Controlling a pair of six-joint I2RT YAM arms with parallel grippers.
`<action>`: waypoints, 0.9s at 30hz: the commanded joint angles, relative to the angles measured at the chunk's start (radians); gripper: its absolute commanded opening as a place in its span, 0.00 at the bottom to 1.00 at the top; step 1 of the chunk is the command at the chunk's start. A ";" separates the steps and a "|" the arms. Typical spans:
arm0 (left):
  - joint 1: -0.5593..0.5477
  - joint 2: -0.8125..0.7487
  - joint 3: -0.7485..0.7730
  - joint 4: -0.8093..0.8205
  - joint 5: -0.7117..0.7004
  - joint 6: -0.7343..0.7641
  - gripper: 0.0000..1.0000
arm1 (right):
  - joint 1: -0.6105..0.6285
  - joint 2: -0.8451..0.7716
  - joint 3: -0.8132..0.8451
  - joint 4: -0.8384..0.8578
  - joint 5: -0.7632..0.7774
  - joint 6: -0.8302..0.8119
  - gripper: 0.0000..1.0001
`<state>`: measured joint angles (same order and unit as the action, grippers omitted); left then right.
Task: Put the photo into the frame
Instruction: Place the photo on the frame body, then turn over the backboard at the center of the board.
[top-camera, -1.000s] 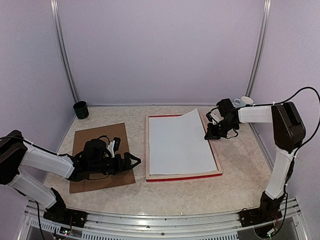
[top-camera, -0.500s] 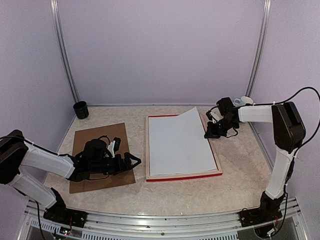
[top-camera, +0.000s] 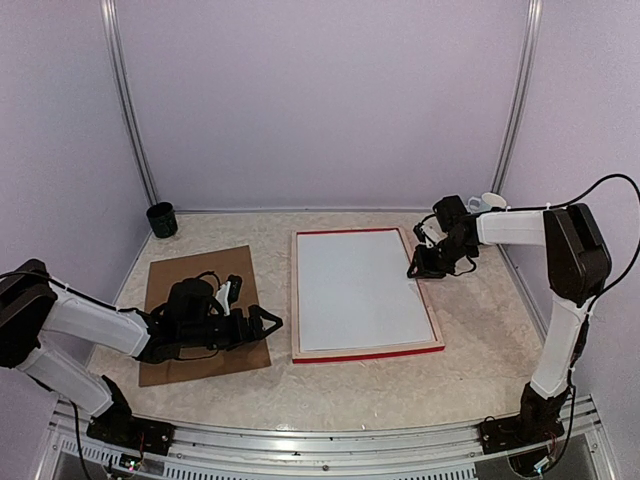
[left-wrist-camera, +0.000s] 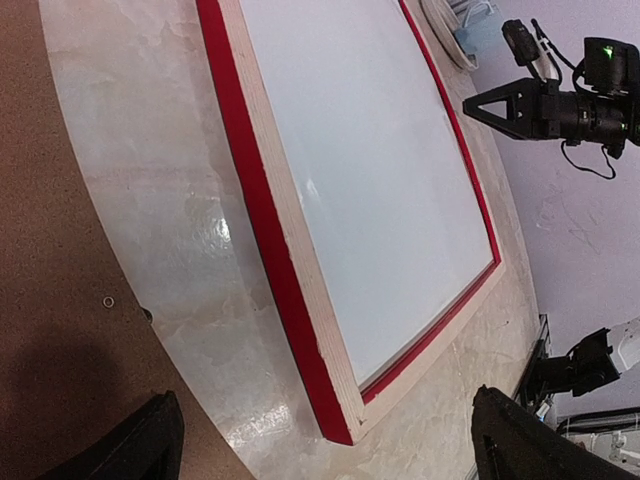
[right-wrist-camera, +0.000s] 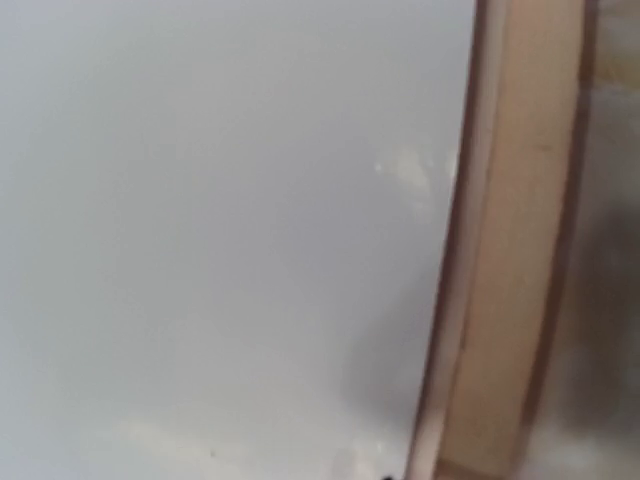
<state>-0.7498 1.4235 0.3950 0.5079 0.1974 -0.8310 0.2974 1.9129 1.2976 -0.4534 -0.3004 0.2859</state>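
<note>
Photo (top-camera: 360, 290) lies white back up, flat inside the frame (top-camera: 365, 354), long axis running away from the arms, just left of the right tool (top-camera: 416, 268), whose jaw gap I cannot make out, far nearer than the wide-open, empty left tool (top-camera: 270, 322) over the brown board (top-camera: 190, 275).

soft even light; photo (right-wrist-camera: 200, 200) blurred close-up

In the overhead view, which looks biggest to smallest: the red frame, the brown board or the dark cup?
1. the frame
2. the brown board
3. the dark cup, standing farther back yet clearly the smallest
</note>
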 joint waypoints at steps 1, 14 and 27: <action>-0.008 0.009 0.003 0.019 0.005 -0.002 0.99 | -0.011 -0.044 0.006 -0.031 0.037 0.005 0.29; 0.017 -0.041 0.036 -0.093 -0.071 0.041 0.99 | 0.003 -0.124 -0.020 -0.060 0.106 0.018 0.56; 0.172 -0.232 0.002 -0.279 -0.194 0.068 0.99 | 0.139 -0.169 0.044 -0.114 0.159 0.065 0.72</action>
<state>-0.6224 1.2446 0.4068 0.3061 0.0586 -0.7841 0.3843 1.7687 1.2968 -0.5297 -0.1688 0.3206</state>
